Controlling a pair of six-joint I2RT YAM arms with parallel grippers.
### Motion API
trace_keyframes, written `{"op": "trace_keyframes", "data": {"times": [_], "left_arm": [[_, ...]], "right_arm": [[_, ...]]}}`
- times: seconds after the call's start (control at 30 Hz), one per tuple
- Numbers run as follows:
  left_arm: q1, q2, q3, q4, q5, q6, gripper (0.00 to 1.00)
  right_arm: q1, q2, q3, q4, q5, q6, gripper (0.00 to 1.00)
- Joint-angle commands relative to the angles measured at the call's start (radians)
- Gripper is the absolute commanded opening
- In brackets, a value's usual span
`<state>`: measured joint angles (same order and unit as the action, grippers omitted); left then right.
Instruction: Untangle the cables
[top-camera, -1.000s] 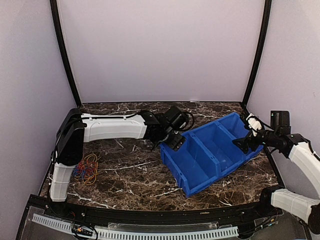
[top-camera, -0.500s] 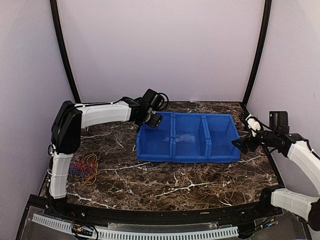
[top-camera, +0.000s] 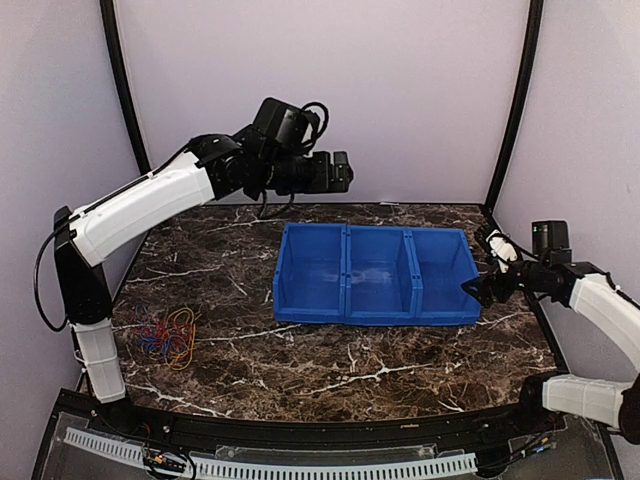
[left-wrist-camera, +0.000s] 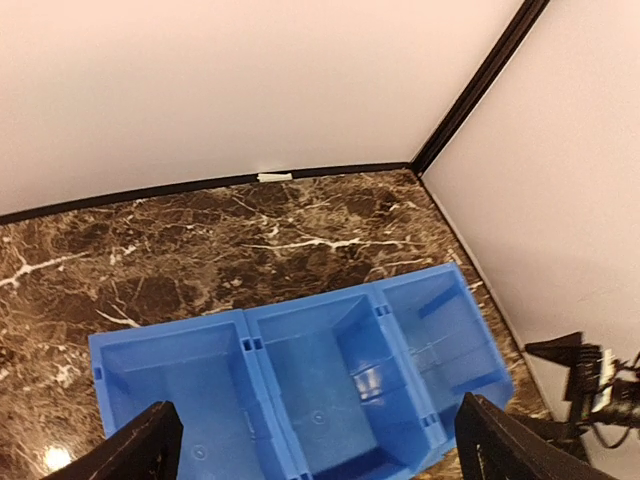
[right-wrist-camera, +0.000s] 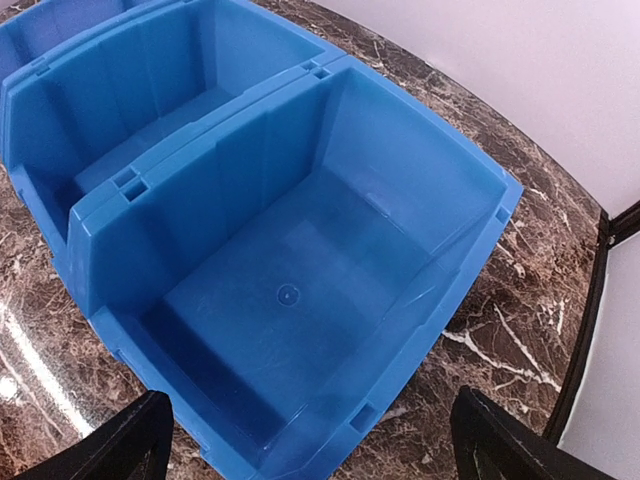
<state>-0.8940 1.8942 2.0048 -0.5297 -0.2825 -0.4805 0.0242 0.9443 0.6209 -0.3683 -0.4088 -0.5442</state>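
The blue bin (top-camera: 370, 312) is now sitting square on the tabletop (top-camera: 300, 370), its long side running left to right and its three compartments showing bare floors. A second ago it was lying skewed, with the left gripper (top-camera: 342, 172) at its left corner. That gripper has since let go and is hanging high above the bin's far left corner. Its jaws are standing wide apart with nothing between them, and its wrist camera is looking down over all three compartments.

The right gripper (top-camera: 481, 266) is hovering at the bin's right end, just as it was a second ago. Its jaws are spread wide and carrying nothing, with the right compartment lying below them in the wrist view. Whether a fingertip is touching the bin wall cannot be told.

The cables (top-camera: 168, 338) are lying in one small tangle of red, blue and yellow-tan loops on the near left of the tabletop. They are beside the left arm's base and well apart from the bin and from both grippers.

In my judgement the straightening of the bin is finishing here, and it is probably serving as the place for sorted loops. The untangling itself is not yet starting, since no loop is lying apart from the bundle. The left arm is sitting nearer the tangle, so it is likely facing a long swing back and down. Thin loops snagging on one another are looking like the main risk.
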Motion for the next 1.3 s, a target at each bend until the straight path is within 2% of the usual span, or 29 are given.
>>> {"op": "trace_keyframes", "data": {"times": [0.0, 0.17, 0.33, 0.6, 0.8, 0.97, 1.1, 1.17, 1.27], "left_arm": [[0.007, -0.009, 0.138, -0.178, 0.140, -0.248, 0.99], [0.006, -0.115, 0.098, -0.109, 0.313, -0.409, 0.99], [0.006, -0.226, 0.021, 0.049, 0.397, -0.447, 0.99], [0.006, -0.282, -0.050, 0.142, 0.426, -0.431, 0.99], [0.006, -0.310, -0.088, 0.181, 0.373, -0.397, 0.99], [0.006, -0.307, -0.096, 0.206, 0.411, -0.398, 0.99], [-0.014, -0.333, -0.120, 0.217, 0.349, -0.332, 0.99], [-0.014, -0.366, -0.198, 0.257, 0.320, -0.271, 0.99], [0.006, -0.431, -0.438, 0.336, 0.322, -0.164, 0.99]], "right_arm": [[-0.001, 0.033, 0.043, 0.015, -0.002, -0.002, 0.99], [-0.001, 0.091, 0.101, -0.025, -0.003, 0.001, 0.99], [0.000, 0.142, 0.151, -0.047, 0.008, 0.002, 0.99], [0.001, 0.154, 0.151, -0.051, 0.020, -0.004, 0.99], [0.001, 0.134, 0.145, -0.069, 0.049, -0.016, 0.99], [0.002, 0.126, 0.141, -0.099, 0.060, -0.037, 0.98], [0.015, 0.169, 0.119, -0.098, 0.078, -0.064, 0.92], [0.030, 0.212, 0.120, -0.088, 0.086, -0.062, 0.87], [0.056, 0.298, 0.164, -0.102, 0.087, -0.056, 0.77]]}}
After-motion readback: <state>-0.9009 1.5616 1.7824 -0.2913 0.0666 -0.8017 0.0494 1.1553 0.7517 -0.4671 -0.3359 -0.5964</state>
